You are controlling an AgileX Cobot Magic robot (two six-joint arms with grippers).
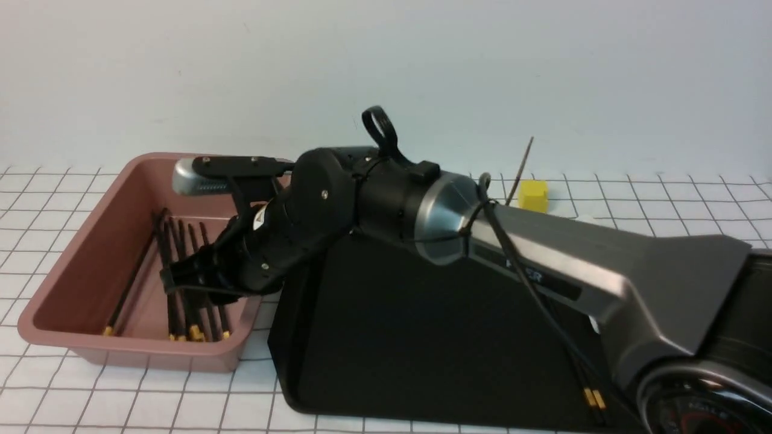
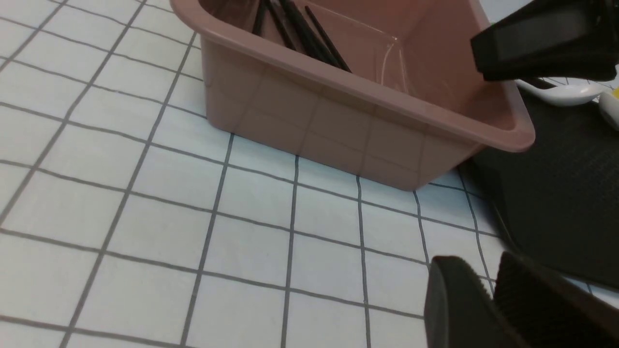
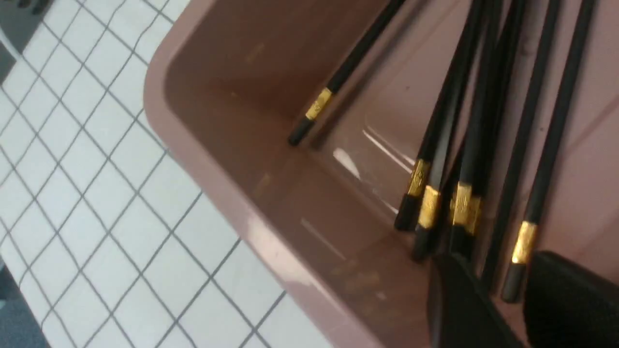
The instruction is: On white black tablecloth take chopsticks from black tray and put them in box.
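Observation:
The pink-brown box (image 1: 151, 357) stands on the grid tablecloth (image 1: 90, 404), left of the black tray (image 1: 392, 337). Several black chopsticks (image 1: 167, 247) with gold bands lie in the box. My right arm reaches across the tray, and my right gripper (image 1: 187, 274) hangs above the chopsticks in the box. In the right wrist view it (image 3: 500, 258) is open, with chopstick (image 3: 464, 145) ends lying loose below its fingers. Another pair of chopsticks (image 1: 593, 398) lies on the tray's near right part, under my arm. My left gripper (image 2: 476, 263) is partly open and empty above the cloth (image 2: 145, 217), near the box (image 2: 362, 125).
A yellow cube (image 1: 534, 194) sits behind the tray, with a thin dark stick (image 1: 523, 163) rising beside it. White spoons (image 2: 561, 94) lie at the tray's (image 2: 556, 193) far side. A white wall stands behind the table.

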